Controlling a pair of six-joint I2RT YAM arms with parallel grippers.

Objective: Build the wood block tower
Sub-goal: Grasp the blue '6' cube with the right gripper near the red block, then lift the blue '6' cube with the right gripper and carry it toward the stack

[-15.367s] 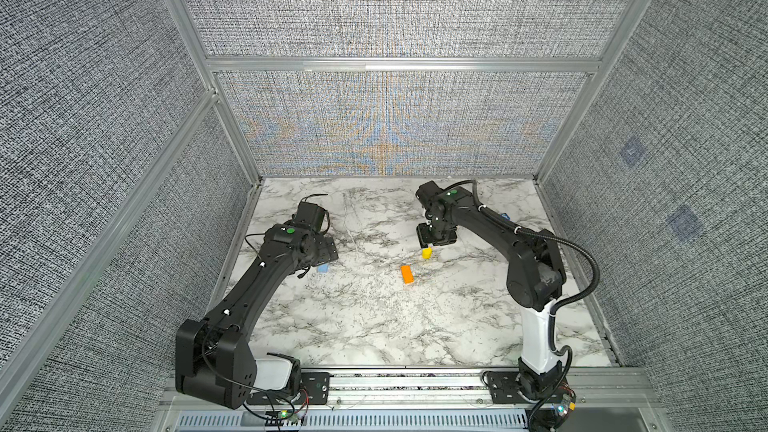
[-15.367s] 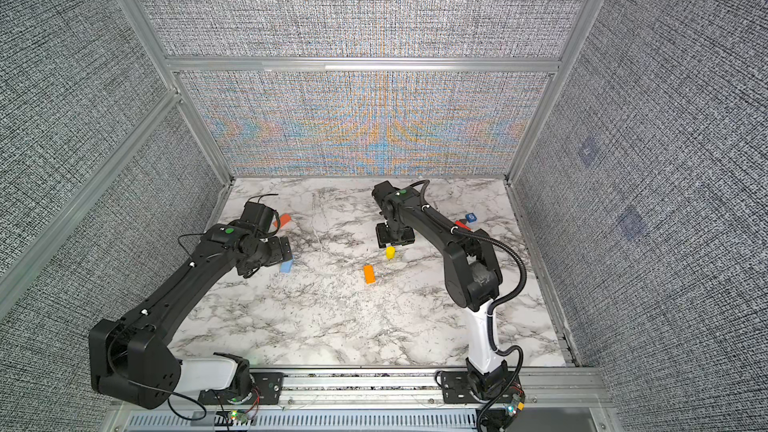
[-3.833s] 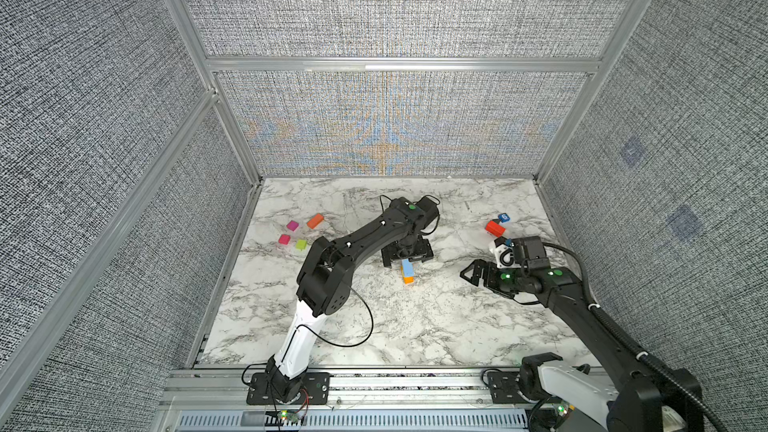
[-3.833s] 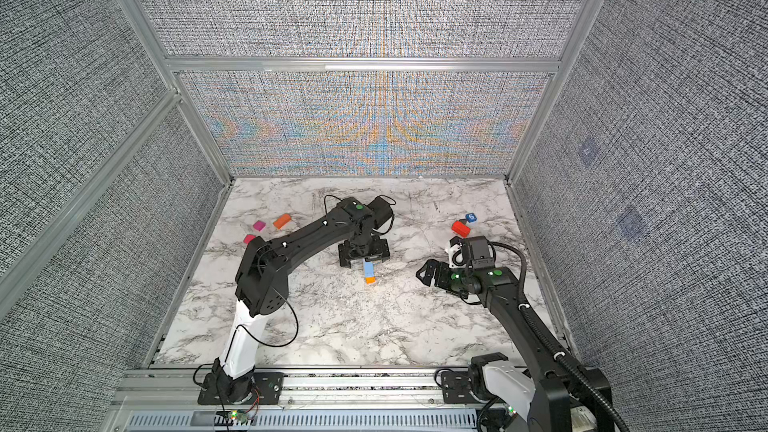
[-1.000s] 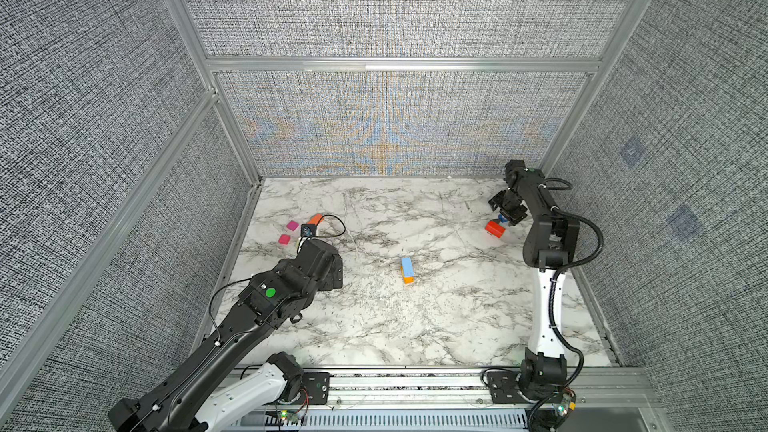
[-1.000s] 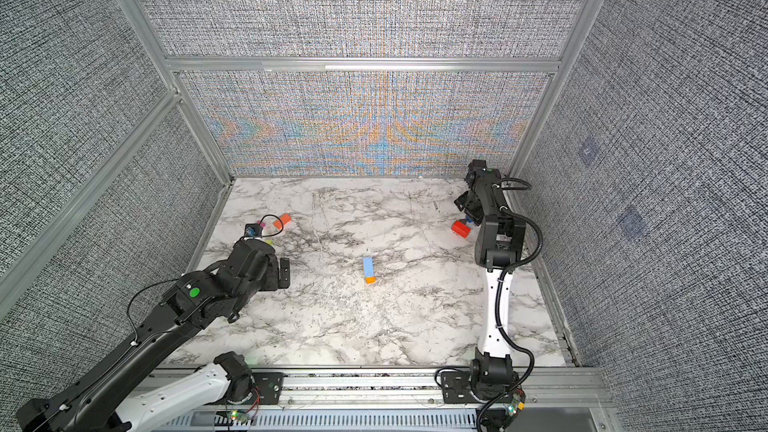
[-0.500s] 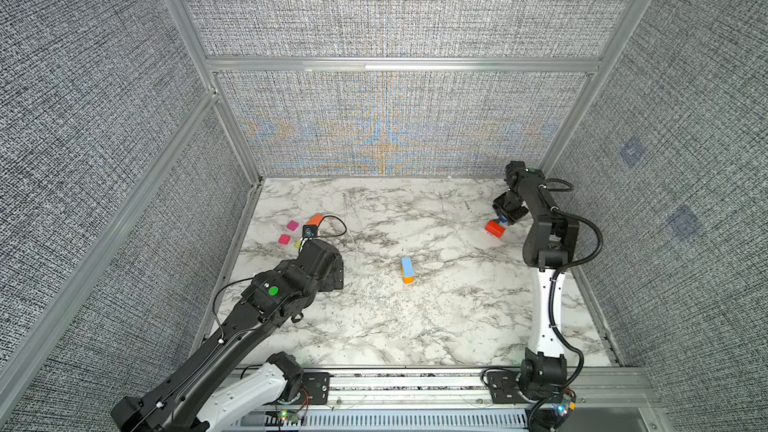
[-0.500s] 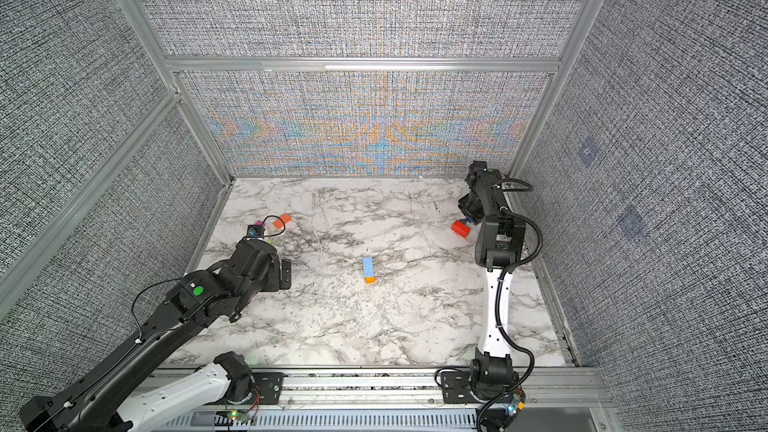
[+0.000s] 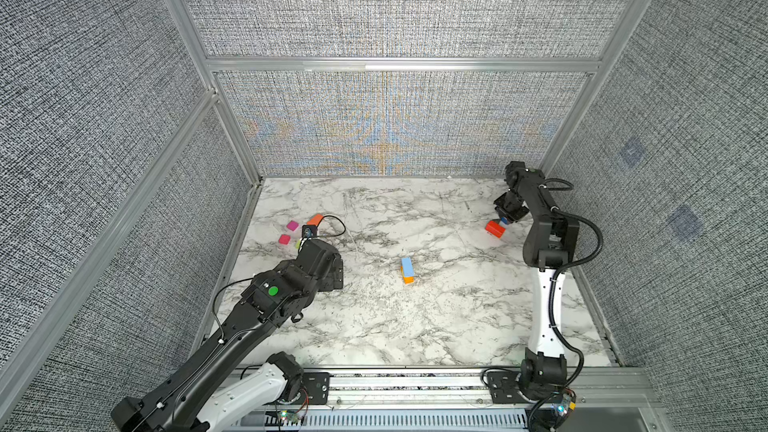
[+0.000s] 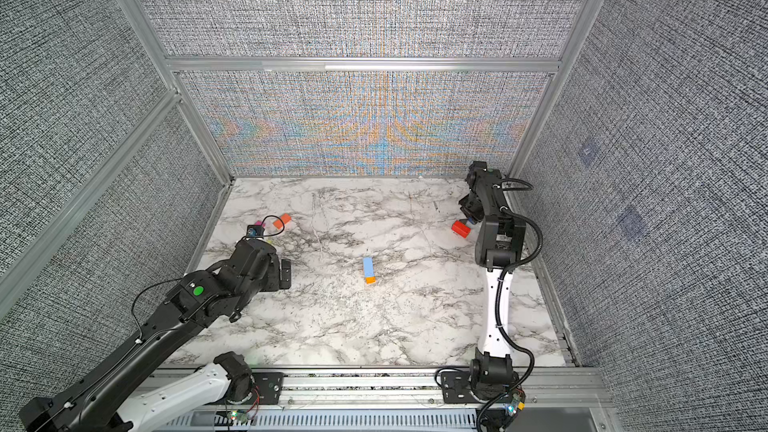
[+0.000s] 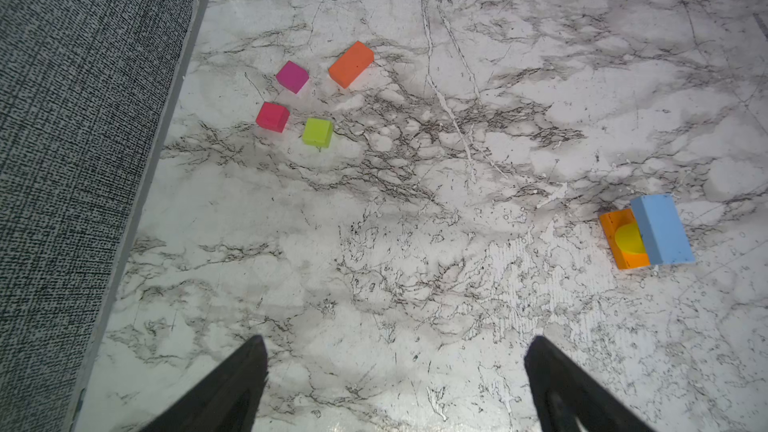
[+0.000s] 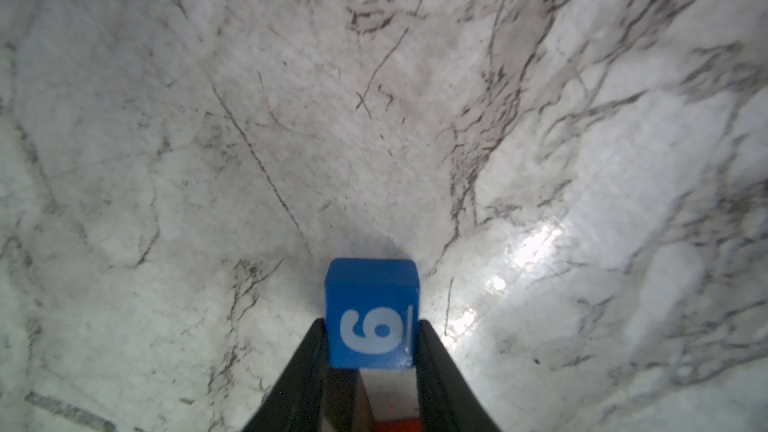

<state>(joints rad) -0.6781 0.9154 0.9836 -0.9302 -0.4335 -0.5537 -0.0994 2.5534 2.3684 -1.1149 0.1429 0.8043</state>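
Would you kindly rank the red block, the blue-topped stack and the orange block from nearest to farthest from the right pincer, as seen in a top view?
1. Red block, just beside the right pincer, which clamps the blue cube, at the right.
2. Blue-topped stack, mid-table.
3. Orange block, far left.

Grey woven wall panels (image 9: 395,2) in aluminium frames (image 9: 399,65) enclose a marbled tabletop (image 9: 415,326).

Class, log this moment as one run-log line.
right gripper: shut on blue cube | left gripper: open, empty | tower: light blue atop orange
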